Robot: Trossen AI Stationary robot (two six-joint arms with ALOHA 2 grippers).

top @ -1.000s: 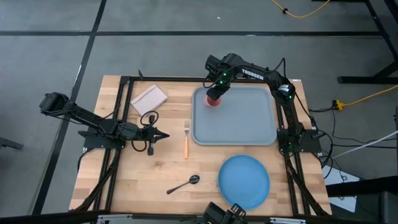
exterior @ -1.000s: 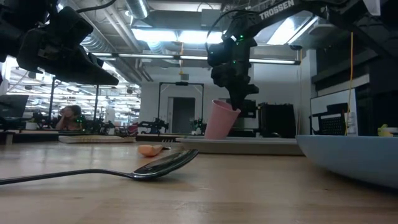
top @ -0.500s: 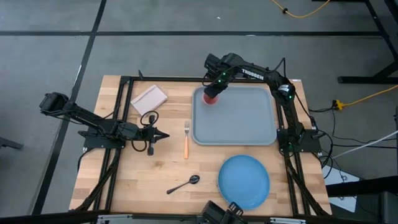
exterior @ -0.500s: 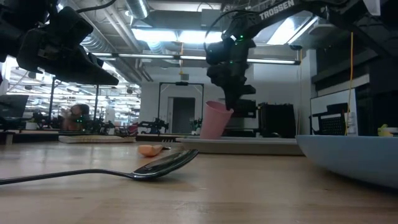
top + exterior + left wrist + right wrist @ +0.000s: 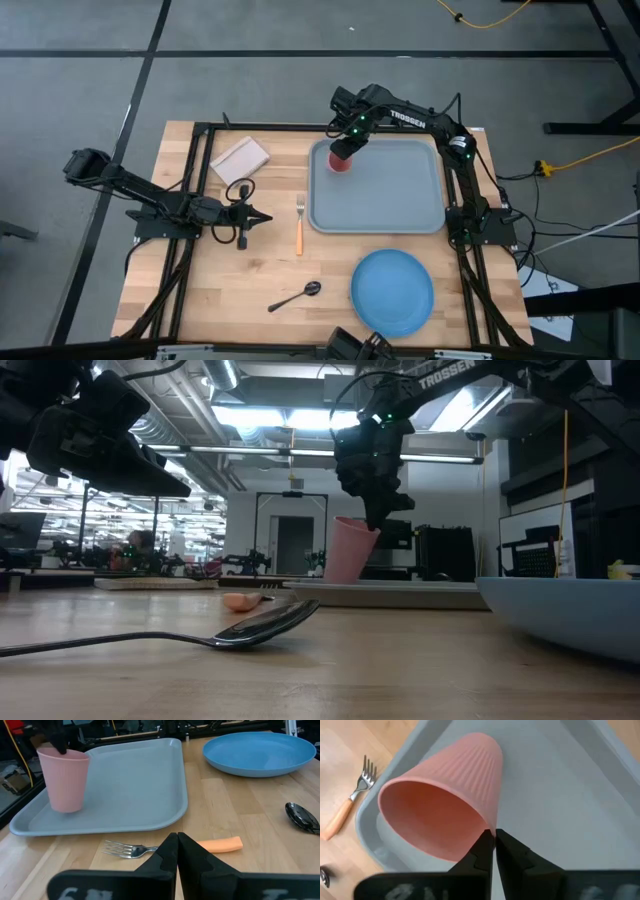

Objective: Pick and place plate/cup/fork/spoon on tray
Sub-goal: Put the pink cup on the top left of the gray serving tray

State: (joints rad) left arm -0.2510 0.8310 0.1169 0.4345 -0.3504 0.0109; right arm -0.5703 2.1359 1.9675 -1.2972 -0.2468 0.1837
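Observation:
The pink cup (image 5: 341, 161) stands in the far left corner of the grey-blue tray (image 5: 395, 200), and my right gripper (image 5: 346, 148) is shut on its rim. The cup also shows in the left wrist view (image 5: 63, 780) and the low view (image 5: 351, 550). My left gripper (image 5: 266, 217) is shut and empty, just left of the orange-handled fork (image 5: 299, 228), which lies flat on the table left of the tray. The dark spoon (image 5: 297, 296) and the blue plate (image 5: 392, 292) lie on the table near its near edge. My right gripper pinches the cup's rim (image 5: 491, 827) between its two fingers, one inside the cup and one outside. The fingers come from above, pointing down. The cup stands nearly upright with its base (image 5: 65, 809) on the tray.
A small pale flat rectangle (image 5: 240, 159) lies at the table's far left. The tray's middle and right part (image 5: 400, 185) is bare. The plate (image 5: 260, 754) sits just beyond the tray's near rim, and the spoon (image 5: 302, 817) lies to its left.
The cup in my right gripper has gone from leaning to nearly upright, its base on the tray. The gripper has kept its hold on the rim and has shifted only slightly above the tray's far left corner.

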